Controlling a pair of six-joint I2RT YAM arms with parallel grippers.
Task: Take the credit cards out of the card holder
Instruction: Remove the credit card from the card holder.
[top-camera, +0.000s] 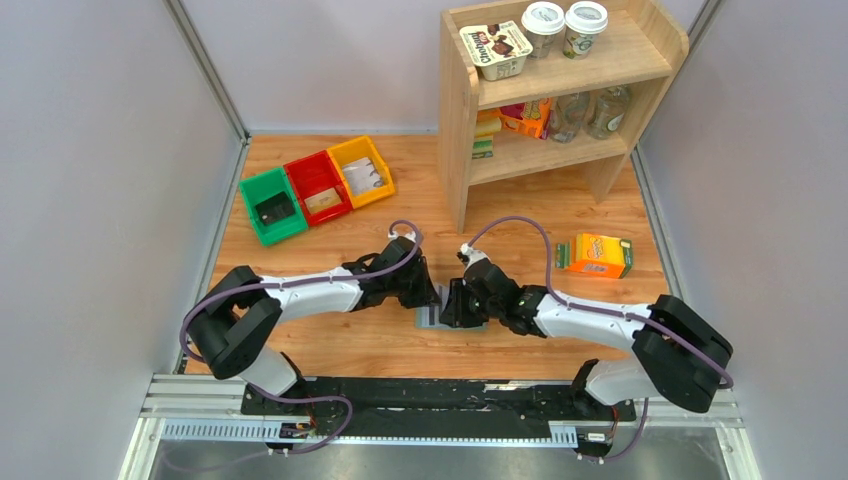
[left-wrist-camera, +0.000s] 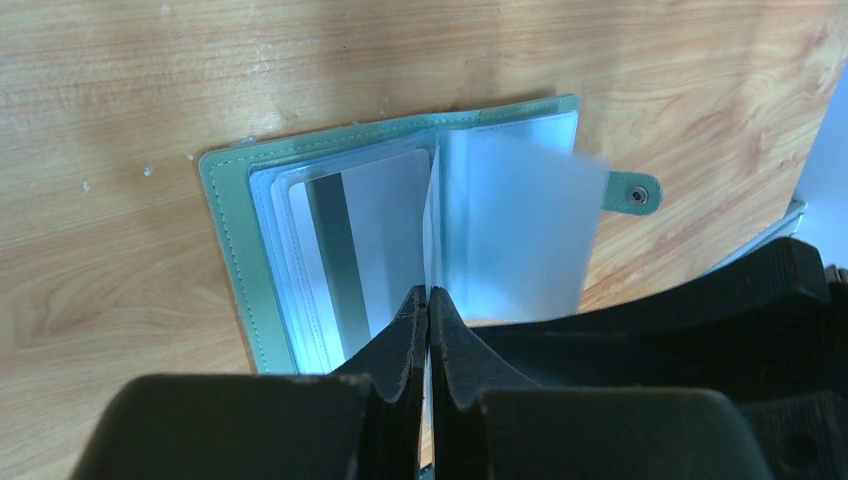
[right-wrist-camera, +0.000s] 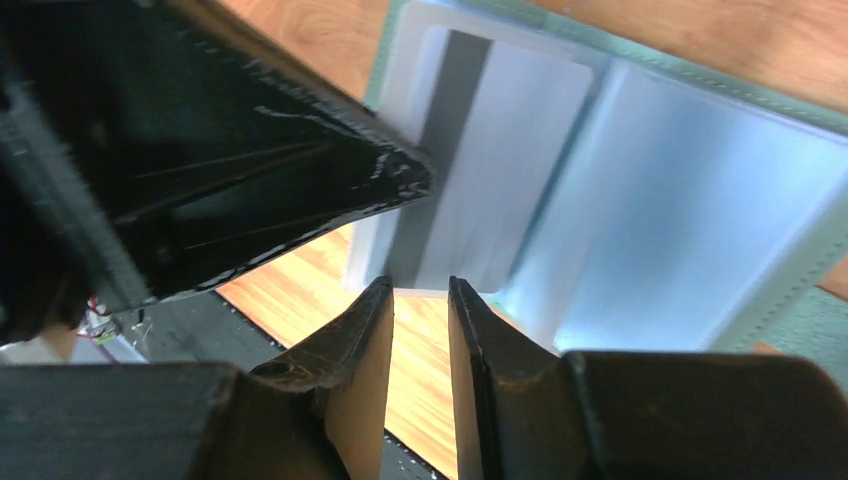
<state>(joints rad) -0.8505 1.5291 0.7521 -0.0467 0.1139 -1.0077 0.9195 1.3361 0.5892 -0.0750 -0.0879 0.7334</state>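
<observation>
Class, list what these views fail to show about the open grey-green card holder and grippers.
Top view: grey-green two-leaf card holder mostly hidden under left gripper and right gripper.
Left wrist: clear plastic sleeve blurred; whether the left gripper pinches one, unclear.
Right wrist: the left gripper's black body covers the holder's corner.

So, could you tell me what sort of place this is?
Probably a lab robot test cell: grey walls enclose a wooden table, with a staged shelf of groceries and three coloured bins.

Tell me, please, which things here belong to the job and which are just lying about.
Job: card holder, striped card inside it, left gripper, right gripper.
Lying about: coloured bins, wooden shelf, orange carton.
</observation>
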